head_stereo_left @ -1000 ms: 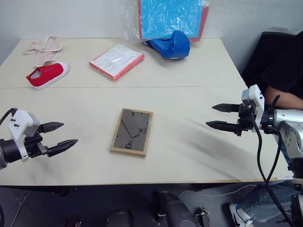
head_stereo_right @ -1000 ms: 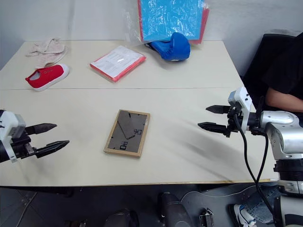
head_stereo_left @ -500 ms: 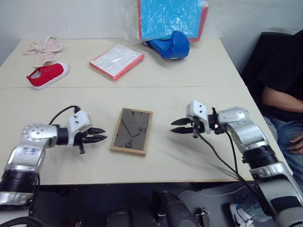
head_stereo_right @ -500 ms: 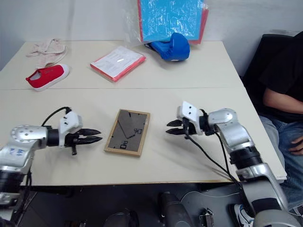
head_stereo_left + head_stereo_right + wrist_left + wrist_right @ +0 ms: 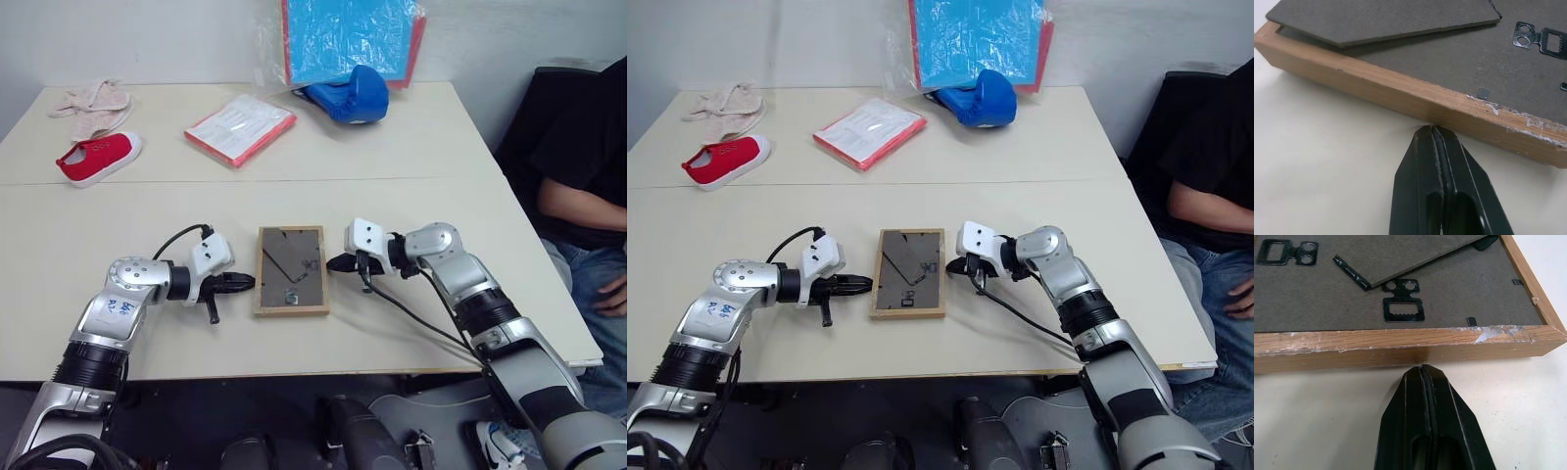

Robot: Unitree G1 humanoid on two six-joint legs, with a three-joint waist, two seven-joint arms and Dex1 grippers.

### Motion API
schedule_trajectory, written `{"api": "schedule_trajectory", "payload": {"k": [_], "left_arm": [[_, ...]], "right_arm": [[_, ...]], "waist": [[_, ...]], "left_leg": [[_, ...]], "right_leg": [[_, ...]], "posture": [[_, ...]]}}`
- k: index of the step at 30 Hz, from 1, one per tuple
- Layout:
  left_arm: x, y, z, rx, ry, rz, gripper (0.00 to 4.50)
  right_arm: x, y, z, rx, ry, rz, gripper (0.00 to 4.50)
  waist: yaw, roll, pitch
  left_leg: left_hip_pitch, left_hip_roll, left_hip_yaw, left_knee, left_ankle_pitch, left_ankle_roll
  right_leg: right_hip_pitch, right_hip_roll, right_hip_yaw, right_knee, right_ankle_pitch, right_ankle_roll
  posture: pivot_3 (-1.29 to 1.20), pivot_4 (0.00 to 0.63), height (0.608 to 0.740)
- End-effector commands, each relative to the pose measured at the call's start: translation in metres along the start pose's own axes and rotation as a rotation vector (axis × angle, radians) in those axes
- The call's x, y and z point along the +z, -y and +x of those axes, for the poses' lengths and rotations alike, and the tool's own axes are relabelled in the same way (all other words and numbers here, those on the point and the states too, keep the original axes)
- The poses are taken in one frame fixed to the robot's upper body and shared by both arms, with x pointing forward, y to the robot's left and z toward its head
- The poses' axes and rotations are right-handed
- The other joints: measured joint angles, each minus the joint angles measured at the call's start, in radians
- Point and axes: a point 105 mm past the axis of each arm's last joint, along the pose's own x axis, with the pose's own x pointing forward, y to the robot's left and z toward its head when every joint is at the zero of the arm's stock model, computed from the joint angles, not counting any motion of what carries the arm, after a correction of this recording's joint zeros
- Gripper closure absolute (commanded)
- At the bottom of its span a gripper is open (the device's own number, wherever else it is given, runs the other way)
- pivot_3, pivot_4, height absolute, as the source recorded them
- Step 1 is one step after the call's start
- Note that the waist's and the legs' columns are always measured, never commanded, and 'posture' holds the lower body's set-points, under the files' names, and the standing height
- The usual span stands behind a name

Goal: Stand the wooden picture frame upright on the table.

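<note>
Both end effectors, left [image 5: 245, 282] and right [image 5: 335, 262], closed in, now clenched against opposite long edges of the wooden picture frame [image 5: 291, 270], squaring it face-down on the bench [image 5: 441, 157], probably for lifting.

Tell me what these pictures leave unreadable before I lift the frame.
- wooden picture frame: its picture face is down against the table; head views show its dark back.
- Wrist views: the far ends are cut off.
- left gripper, right gripper: shut at opposite edges; pressing or just touching is unclear.
</note>
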Motion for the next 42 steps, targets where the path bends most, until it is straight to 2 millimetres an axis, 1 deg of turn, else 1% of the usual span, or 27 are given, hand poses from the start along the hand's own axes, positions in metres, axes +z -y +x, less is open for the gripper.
{"api": "schedule_trajectory", "payload": {"k": [1,2,3,4,5,7,8,10,12,14,16,18,20,22,25,28,29,31,32,34,35,37,40,42], "left_arm": [[-0.007,-0.005,-0.017,0.031,-0.023,-0.123,4.47],[-0.011,-0.004,-0.023,0.015,-0.026,-0.254,4.30],[-0.014,-0.001,-0.029,-0.019,-0.025,-0.400,4.09],[-0.014,0.004,-0.033,-0.062,-0.021,-0.528,3.99],[-0.013,0.007,-0.035,-0.083,-0.013,-0.621,3.68],[-0.010,0.005,-0.035,-0.088,0.015,-0.739,3.04],[-0.007,0.004,-0.034,-0.095,0.032,-0.795,2.81],[-0.003,0.005,-0.031,-0.116,0.045,-0.874,2.30],[-0.001,0.012,-0.025,-0.158,0.034,-0.913,1.72],[0.001,0.020,-0.018,-0.200,0.007,-0.935,1.10],[-0.002,0.030,-0.008,-0.233,-0.047,-0.920,0.50],[-0.006,0.040,0.004,-0.264,-0.099,-0.916,0.01],[-0.006,0.043,0.012,-0.277,-0.109,-0.906,0.01],[-0.003,0.046,0.025,-0.286,-0.104,-0.911,0.01],[0.005,0.048,0.040,-0.308,-0.071,-0.929,0.01],[0.016,0.040,0.049,-0.301,-0.005,-0.967,0.62],[0.019,0.037,0.049,-0.293,0.012,-0.976,0.94],[0.025,0.031,0.046,-0.291,0.044,-1.000,1.52],[0.026,0.030,0.046,-0.292,0.049,-1.007,1.88],[0.024,0.030,0.043,-0.287,0.040,-0.995,2.50],[0.024,0.030,0.042,-0.282,0.035,-0.985,2.77],[0.028,0.026,0.037,-0.280,0.079,-0.981,3.28],[0.042,0.023,0.029,-0.290,0.133,-0.910,3.63],[0.053,0.021,0.019,-0.300,0.178,-0.858,3.65]], "right_arm": [[0.010,0.001,-0.009,0.006,0.004,-0.076,4.48],[0.011,-0.001,-0.010,0.014,0.000,-0.093,4.50],[0.013,-0.003,-0.010,0.021,-0.005,-0.121,4.50],[0.014,-0.005,-0.009,0.023,-0.012,-0.146,4.50],[0.015,-0.006,-0.007,0.022,-0.018,-0.164,4.50],[0.016,-0.005,-0.005,0.007,-0.029,-0.184,4.50],[0.016,-0.004,-0.003,-0.002,-0.032,-0.189,4.50],[0.016,-0.002,-0.001,-0.019,-0.042,-0.201,4.50],[0.015,0.000,0.001,-0.030,-0.060,-0.224,4.50],[0.014,0.000,0.003,-0.032,-0.073,-0.239,4.50],[0.014,-0.001,0.006,-0.031,-0.075,-0.243,4.50],[0.014,-0.004,0.010,-0.021,-0.076,-0.247,4.50],[0.015,-0.005,0.012,-0.018,-0.075,-0.250,4.50],[0.016,-0.008,0.015,-0.014,-0.073,-0.257,4.50],[0.017,-0.010,0.017,-0.012,-0.069,-0.258,4.50],[0.016,-0.011,0.017,-0.014,-0.069,-0.256,4.50],[0.016,-0.011,0.016,-0.016,-0.070,-0.255,4.50],[0.014,-0.012,0.014,-0.016,-0.073,-0.253,4.50],[0.014,-0.012,0.014,-0.016,-0.075,-0.252,4.50],[0.013,-0.012,0.013,-0.016,-0.077,-0.252,4.50],[0.013,-0.012,0.012,-0.017,-0.077,-0.252,4.50],[0.013,-0.012,0.012,-0.017,-0.074,-0.250,4.50],[0.021,-0.006,0.006,-0.041,-0.045,-0.240,4.50],[0.033,0.001,-0.006,-0.066,0.003,-0.180,4.50]], "waist": [[-0.001,0.000,0.000],[-0.003,0.000,0.000],[-0.005,0.000,0.000],[-0.010,0.000,0.000],[-0.015,0.000,0.000],[-0.017,0.000,0.000],[-0.017,0.000,0.000],[-0.017,0.000,0.000],[-0.016,0.000,0.000],[-0.016,0.000,0.000],[-0.015,0.000,0.000],[-0.014,0.001,-0.001],[-0.007,0.003,-0.002],[0.002,0.004,-0.003],[0.015,0.007,-0.005],[0.028,0.007,-0.006],[0.031,0.007,-0.006],[0.031,0.007,-0.006],[0.030,0.007,-0.006],[0.029,0.007,-0.006],[0.029,0.007,-0.006],[0.028,0.007,-0.006],[0.024,0.007,-0.006],[0.019,0.007,-0.005]], "left_leg": [[0.000,0.000,0.000,0.000,0.000,0.000],[0.000,0.000,0.000,0.000,0.000,0.000],[0.000,0.000,0.000,0.000,0.000,0.000],[0.000,0.000,0.000,0.000,0.000,0.000],[0.000,0.000,-0.001,0.000,0.000,0.000],[0.000,0.000,-0.001,0.000,0.000,0.000],[0.000,0.000,-0.001,0.000,0.000,0.000],[0.000,-0.001,-0.002,0.001,0.000,0.000],[-0.001,-0.001,-0.003,0.001,0.000,0.000],[-0.001,-0.001,-0.003,0.001,0.000,0.000],[-0.001,-0.001,-0.003,0.001,0.000,0.000],[0.000,-0.001,-0.003,0.001,0.000,-0.001],[0.002,-0.001,-0.004,0.001,0.000,-0.001],[0.002,-0.001,-0.004,0.001,0.000,-0.001],[0.003,-0.002,-0.004,0.002,-0.001,0.000],[0.003,-0.003,-0.005,0.003,-0.001,0.001],[0.002,-0.003,-0.004,0.003,-0.001,0.002],[0.001,-0.003,-0.004,0.003,-0.002,0.002],[0.001,-0.003,-0.004,0.003,-0.002,0.002],[0.000,-0.002,-0.004,0.003,-0.002,0.002],[0.000,-0.002,-0.004,0.003,-0.002,0.001],[0.001,-0.002,-0.004,0.004,-0.002,0.001],[0.000,-0.002,-0.005,0.004,-0.002,0.001],[0.000,-0.002,-0.005,0.004,-0.002,0.001]], "right_leg": [[0.000,0.000,0.000,0.000,0.000,0.000],[0.000,0.000,0.000,0.000,0.000,0.000],[0.000,0.000,0.000,0.000,0.000,0.000],[0.000,0.000,0.000,0.000,0.000,0.000],[0.000,0.000,0.000,0.000,0.000,0.000],[0.000,0.000,0.000,0.001,0.000,0.000],[0.000,0.000,0.000,0.001,0.000,0.000],[0.000,0.000,-0.001,0.001,0.000,0.000],[0.001,0.000,-0.001,0.001,0.000,0.000],[0.001,0.000,-0.001,0.000,0.000,0.000],[0.001,0.000,-0.001,0.000,0.000,0.000],[0.002,0.000,-0.001,0.000,0.000,0.000],[0.004,-0.001,-0.001,0.000,0.000,0.000],[0.005,-0.001,-0.001,0.000,0.000,0.000],[0.006,-0.001,-0.001,-0.001,0.000,0.001],[0.007,-0.002,-0.001,-0.001,0.000,0.002],[0.007,-0.002,-0.001,-0.001,0.000,0.002],[0.006,-0.002,-0.001,-0.001,0.000,0.002],[0.005,-0.002,-0.001,-0.001,0.000,0.002],[0.004,-0.002,-0.001,-0.001,0.000,0.002],[0.004,-0.002,-0.002,-0.001,0.000,0.002],[0.005,-0.002,-0.002,-0.001,0.000,0.002],[0.005,-0.002,-0.002,0.000,0.000,0.002],[0.004,-0.002,-0.002,0.000,0.000,0.002]], "posture": [[0.00,0.150,0.740],[0.00,0.150,0.740],[0.00,0.150,0.740],[0.00,0.150,0.740],[0.00,0.150,0.740],[0.00,0.150,0.740],[0.00,0.150,0.740],[0.00,0.150,0.740],[0.00,0.150,0.740],[0.00,0.150,0.740],[0.00,0.150,0.740],[0.00,0.150,0.740],[0.00,0.150,0.740],[0.00,0.150,0.740],[0.00,0.150,0.740],[0.00,0.150,0.740],[0.00,0.150,0.740],[0.00,0.150,0.740],[0.00,0.150,0.740],[0.00,0.150,0.740],[0.00,0.150,0.740],[0.00,0.150,0.740],[0.00,0.150,0.740],[0.00,0.150,0.740]]}}
